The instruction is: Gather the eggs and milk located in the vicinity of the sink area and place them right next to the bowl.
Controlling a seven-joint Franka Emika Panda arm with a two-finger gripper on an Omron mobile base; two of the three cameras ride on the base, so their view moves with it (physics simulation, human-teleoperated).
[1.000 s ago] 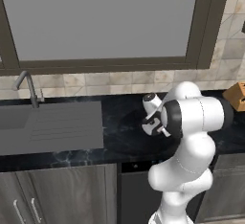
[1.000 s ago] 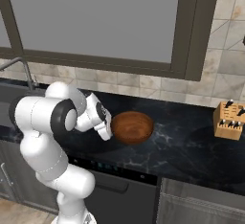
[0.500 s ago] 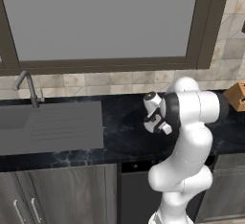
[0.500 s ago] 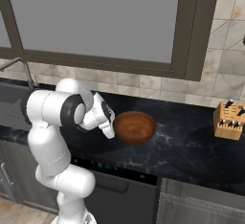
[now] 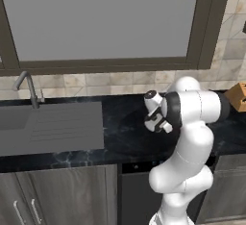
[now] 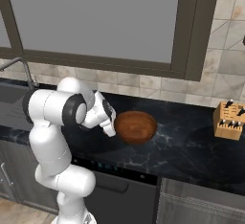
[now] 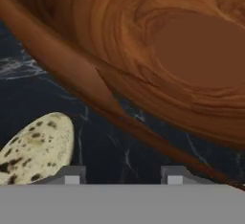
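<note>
A simulated kitchen with a black marble counter [image 6: 191, 141] under a large window. The white robot arm reaches down to the counter, its gripper [image 7: 123, 174] hanging low beside the round reddish-brown wooden bowl [image 6: 135, 126]. In the hand view the two fingertips [image 7: 71, 175] stand apart with only bare dark counter between them, so the gripper is partly open and holds nothing. An egg [image 7: 36, 150], pale cream with dark speckles, lies on the counter at about nine to ten o'clock from the gripper in that view, just outside the left fingertip and near the bowl's rim without touching it. Its long axis runs from about seven o'clock to one o'clock, the narrower end pointing up toward the bowl. The bowl spreads across the upper part of the hand view, from ten o'clock round to three o'clock of the gripper, its rim sweeping diagonally close above the egg. Judging by this, the egg looks already set down next to the bowl. From the left base view the grey sink [image 5: 48, 128] with its ribbed drainboard and curved faucet [image 5: 28, 87] lies well apart, at nine o'clock from the arm. A wooden knife block [image 6: 229, 119] stands at the counter's far right.
</note>
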